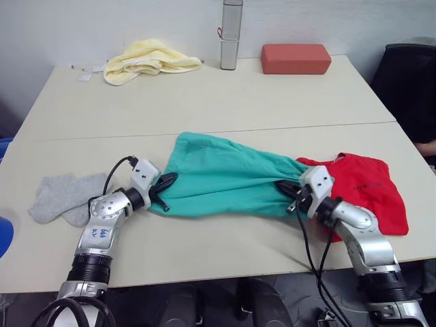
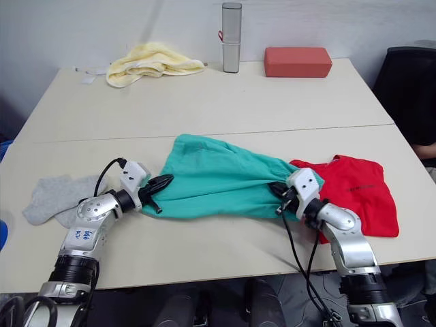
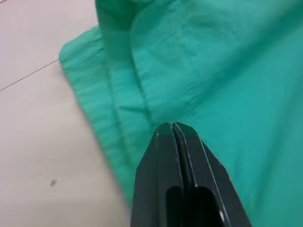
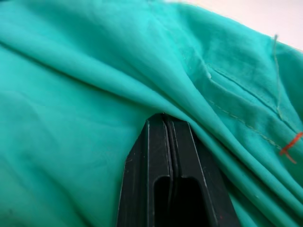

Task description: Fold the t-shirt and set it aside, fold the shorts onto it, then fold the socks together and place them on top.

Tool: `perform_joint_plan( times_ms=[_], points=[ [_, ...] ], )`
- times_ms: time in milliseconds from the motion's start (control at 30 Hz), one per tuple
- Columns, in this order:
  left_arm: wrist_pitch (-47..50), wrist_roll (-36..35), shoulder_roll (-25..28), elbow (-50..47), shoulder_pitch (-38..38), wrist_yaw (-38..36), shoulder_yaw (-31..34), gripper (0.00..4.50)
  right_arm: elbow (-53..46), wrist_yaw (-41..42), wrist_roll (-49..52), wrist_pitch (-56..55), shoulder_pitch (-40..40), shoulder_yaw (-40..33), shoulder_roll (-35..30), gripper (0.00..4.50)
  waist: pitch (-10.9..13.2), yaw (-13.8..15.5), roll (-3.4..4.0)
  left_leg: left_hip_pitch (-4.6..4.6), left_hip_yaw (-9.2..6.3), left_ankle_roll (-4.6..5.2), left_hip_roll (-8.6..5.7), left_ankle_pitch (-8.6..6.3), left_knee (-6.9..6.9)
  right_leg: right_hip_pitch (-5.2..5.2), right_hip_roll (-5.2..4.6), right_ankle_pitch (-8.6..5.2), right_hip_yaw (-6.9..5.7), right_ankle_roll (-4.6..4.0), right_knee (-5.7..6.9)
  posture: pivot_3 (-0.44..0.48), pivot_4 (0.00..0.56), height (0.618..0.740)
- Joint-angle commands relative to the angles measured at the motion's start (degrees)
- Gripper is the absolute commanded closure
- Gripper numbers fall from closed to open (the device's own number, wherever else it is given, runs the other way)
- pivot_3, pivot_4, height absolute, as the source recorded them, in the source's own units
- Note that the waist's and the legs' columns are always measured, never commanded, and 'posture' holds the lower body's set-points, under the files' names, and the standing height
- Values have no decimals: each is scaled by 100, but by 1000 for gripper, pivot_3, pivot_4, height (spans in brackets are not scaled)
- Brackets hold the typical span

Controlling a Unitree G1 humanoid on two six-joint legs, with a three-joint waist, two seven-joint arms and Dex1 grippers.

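- The socks [image 1: 61, 197] lie flat at the left edge of the table [image 1: 204, 102], just beside the left arm and well apart from the other clothes.
- The left gripper [image 1: 163, 182] sits at the left end of the shorts [image 1: 225, 176]; its wrist view shows the two black fingers [image 3: 163, 156] pressed tight together over the green cloth, with the ribbed hem running past them. Whether any cloth is pinched between them I cannot tell.
- The shorts stretch across the front half of the table between the two arms, bunched and narrowing toward the right.
- The right gripper [image 1: 289, 193] is at the gathered right end of the shorts, fingers closed, tucked into a deep fold of cloth in its wrist view; a stitched seam and a short orange thread [image 4: 289, 147] show there, which the head views do not pick out.
- The t-shirt [image 1: 368, 187] lies folded at the right front of the table; the right end of the shorts overlaps its left edge, and the right arm crosses over its near side.
- Along the far edge stand a heaped yellow towel [image 1: 146, 60], an upright clear plastic container [image 1: 231, 34], and a red block [image 1: 296, 58], all well apart from the clothes.
- A dark chair [image 1: 409, 82] stands off the right side of the table.
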Motion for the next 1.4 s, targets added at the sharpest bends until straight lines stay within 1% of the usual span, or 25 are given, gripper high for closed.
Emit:
perform_joint_plan(
  times_ms=[33,200,267,333,400,500,567,667,733,800,867,933,1033,1100,1233,1333,1400],
  points=[
    [-266,-219,62,49,-285,-346,101,4458,-221,382,321,-178,-192,-22,95,4500,0,-14,0,-3,-1,-1,1,0,0,-3,1,0,-1,0,0,0,150,740],
    [-245,-488,167,132,-592,-801,200,4458,-501,740,373,-103,-272,360,242,4500,0,-70,0,-5,0,-2,2,1,0,-3,6,0,-4,0,1,0,150,740],
    [-125,-771,154,119,-771,-976,329,4458,-661,964,403,-33,-241,520,197,4500,0,-76,0,-6,0,-2,2,1,0,-4,6,0,-4,0,0,0,150,740],
    [7,-882,199,158,-944,-1040,397,4458,-832,1175,430,28,-194,616,96,4500,0,-68,0,-7,0,-1,2,1,0,-3,6,0,-4,0,-1,0,150,740],
    [76,-941,263,163,-1046,-1162,420,4458,-932,1272,510,-36,-175,544,71,4500,0,-67,-1,-7,-1,-1,2,1,0,-3,6,0,-5,0,-2,0,150,740],
    [85,-1164,280,57,-1105,-1497,465,4458,-1178,1397,1101,165,-79,207,106,4500,0,-69,-1,-7,-1,-1,1,1,1,-3,7,0,-5,0,-1,0,150,740],
    [98,-1259,233,-72,-1080,-1681,392,4458,-1271,1445,1305,279,12,53,39,4500,0,-65,-1,-7,-1,-1,2,1,1,-3,7,0,-6,0,-2,0,150,740],
    [-65,-1080,60,-68,-1142,-1716,133,4500,-1209,1309,1301,297,43,-149,-29,3908,1,-54,-1,-7,-2,-1,1,1,1,0,7,0,-6,0,-4,0,150,740],
    [-195,-936,-103,99,-1306,-1665,-7,4500,-1071,1045,1239,265,-50,-329,-12,3257,1,-45,-2,-7,-1,0,-1,2,2,0,7,0,-5,1,-3,0,150,740],
    [-264,-871,-233,282,-1463,-1637,-72,4500,-905,830,1137,180,-171,-457,5,3257,2,-47,-4,-7,1,0,-2,2,2,-1,7,0,-4,1,-2,0,150,740],
    [-381,-645,-455,713,-1795,-1472,-228,4500,-528,641,968,80,-373,-578,-56,3257,2,-50,-4,-6,2,-1,-2,2,2,-1,8,0,-4,1,-1,0,150,740],
    [-556,-319,-747,1334,-2230,-1235,-433,4500,-38,565,652,-39,-571,-544,-196,3257,2,-38,-4,-6,3,0,-2,3,3,-1,10,0,-6,1,-1,0,150,740],
    [-886,82,-1154,2496,-2881,-884,-591,4500,435,595,430,-231,-790,-438,-202,3862,3,-5,-4,-9,6,5,-6,5,3,-1,13,2,-7,3,-4,0,150,740],
    [-1119,221,-1337,3180,-3237,-700,-578,4500,613,571,324,-296,-889,-369,-147,4476,4,-8,-7,-10,8,6,-5,6,2,-2,16,2,-6,4,-9,0,150,740],
    [-1461,374,-1579,4368,-3809,-238,-428,4500,965,501,-35,-494,-1086,-120,-46,4476,7,-77,-11,-13,9,5,-1,6,1,-5,19,2,-7,4,-11,0,150,740],
    [-1447,716,-1541,5067,-3971,531,-469,4500,1251,489,-378,-693,-1160,178,67,4476,7,-91,-11,-9,9,4,0,7,1,-5,17,2,-5,4,-8,0,150,740],
    [-1435,889,-1478,5295,-3982,920,-486,4500,1312,361,-466,-768,-1167,185,137,4476,7,-89,-11,-9,7,3,0,7,0,-5,17,2,-6,4,-7,0,150,740]
  ],
)
